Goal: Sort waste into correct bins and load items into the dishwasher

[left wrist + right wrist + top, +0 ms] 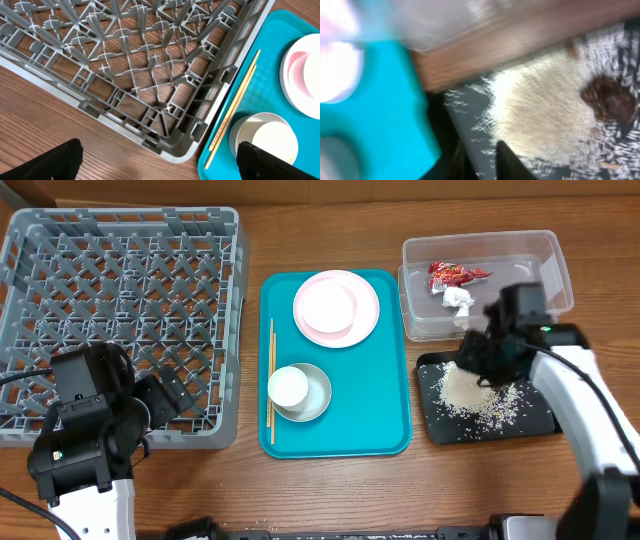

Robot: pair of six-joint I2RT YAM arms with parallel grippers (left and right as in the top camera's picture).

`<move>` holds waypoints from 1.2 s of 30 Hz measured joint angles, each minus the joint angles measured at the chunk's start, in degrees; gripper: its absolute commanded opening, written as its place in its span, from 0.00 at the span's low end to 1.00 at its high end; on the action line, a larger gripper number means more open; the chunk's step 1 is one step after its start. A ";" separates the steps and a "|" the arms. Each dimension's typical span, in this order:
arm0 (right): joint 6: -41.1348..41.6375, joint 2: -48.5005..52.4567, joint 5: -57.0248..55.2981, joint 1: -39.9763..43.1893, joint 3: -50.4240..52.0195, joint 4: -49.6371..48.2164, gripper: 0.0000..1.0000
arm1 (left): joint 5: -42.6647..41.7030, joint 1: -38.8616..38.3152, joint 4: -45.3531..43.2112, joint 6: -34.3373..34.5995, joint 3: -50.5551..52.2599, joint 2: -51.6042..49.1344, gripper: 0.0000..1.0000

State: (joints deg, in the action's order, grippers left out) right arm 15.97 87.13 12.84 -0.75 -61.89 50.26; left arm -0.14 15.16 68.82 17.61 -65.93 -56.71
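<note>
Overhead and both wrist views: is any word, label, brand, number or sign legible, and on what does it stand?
None can be read.
Red snack wrapper in the clear tub: light markings, too small to read.
Grey dish rack, teal tray, black tray: no markings visible.

The arms (588, 395) are white-shelled with black joints and cables (15, 377).
</note>
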 measured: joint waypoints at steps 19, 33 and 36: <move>-6.01 -5.81 10.78 -22.73 -6.32 -2.71 0.52 | -4.44 -8.07 -3.58 -4.13 0.00 -2.27 1.00; 2.23 7.91 2.10 -39.93 -10.62 -7.02 0.46 | -3.45 -8.07 0.11 -4.28 0.00 -7.21 1.00; 4.20 10.78 1.11 -41.05 -10.86 -8.39 0.44 | -3.45 -8.07 0.22 -4.28 0.00 -7.61 1.00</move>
State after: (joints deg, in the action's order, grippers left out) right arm 20.16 97.91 13.96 -41.80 -72.75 41.87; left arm -3.60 7.09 69.04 13.32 -65.93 -64.31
